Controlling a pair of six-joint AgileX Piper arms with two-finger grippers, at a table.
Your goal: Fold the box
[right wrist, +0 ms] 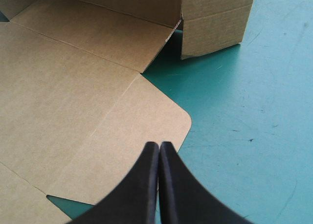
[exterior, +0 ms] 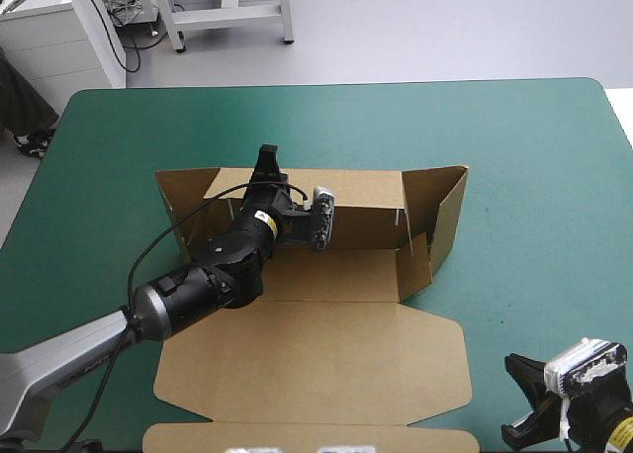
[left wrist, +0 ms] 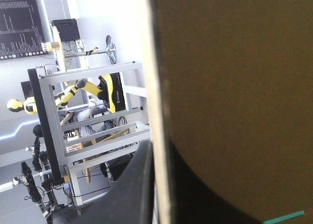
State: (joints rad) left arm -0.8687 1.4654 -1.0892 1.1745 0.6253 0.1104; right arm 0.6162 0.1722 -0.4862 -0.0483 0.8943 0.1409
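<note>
The brown box [exterior: 316, 359] lies mid-table with its lid flat toward the near edge. Its back wall [exterior: 366, 191] and right side wall [exterior: 450, 211] stand raised, and the left flap [exterior: 183, 201] leans outward. My left gripper [exterior: 267, 158] reaches over the box floor and is shut on the back wall's top edge near its left end. In the left wrist view, one black finger [left wrist: 139, 185] is outside the board [left wrist: 234, 87] and the other inside, with the left gripper [left wrist: 159, 153] pinching the edge. My right gripper [right wrist: 159, 145] is shut and empty just off the lid's rounded near-right corner [right wrist: 176, 116]; it shows in the high view as the right gripper [exterior: 522, 399].
Bare teal-green cover [exterior: 534, 275] lies right of the box and beyond the back wall. The raised right wall [right wrist: 215, 23] stands ahead of the right gripper. The lid's front flap reaches the table's near edge [exterior: 307, 438].
</note>
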